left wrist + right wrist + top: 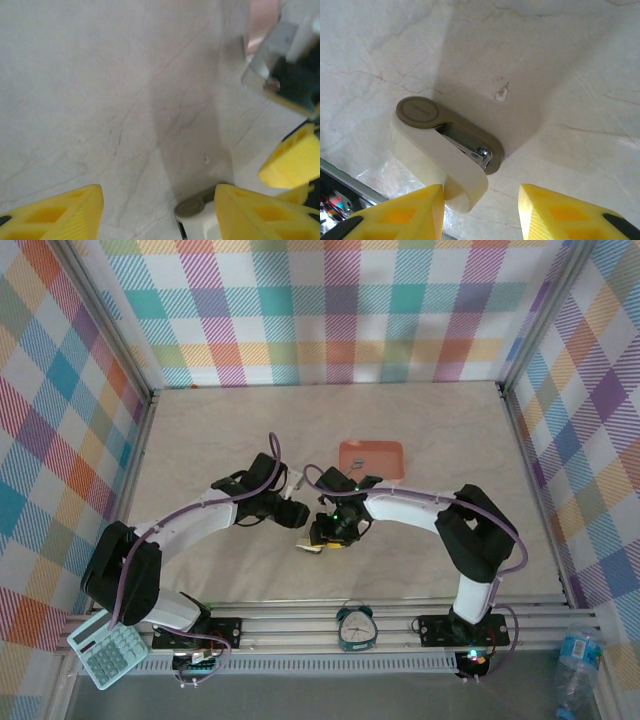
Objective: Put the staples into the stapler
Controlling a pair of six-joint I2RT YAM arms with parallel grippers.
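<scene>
Centrally, the left end effector (157, 200) stands wide over the desk (75, 75), nothing gripped. A cream stapler (435, 165) lies closed, with tiny staples (502, 93) at its 1 o'clock. The right end effector (480, 200) stands wide too, just beside the stapler.

The left tool (298, 516) and right tool (330, 533) crowd the middle of the counter (200, 440), tips nearly meeting over the stapler (308, 546). An orange tray (371, 457) blocks low passage at the right tool's 12 o'clock. Bare counter at 9 and 3 o'clock runs to the checked walls (330, 310). A clock (355, 626) stands at 6.
</scene>
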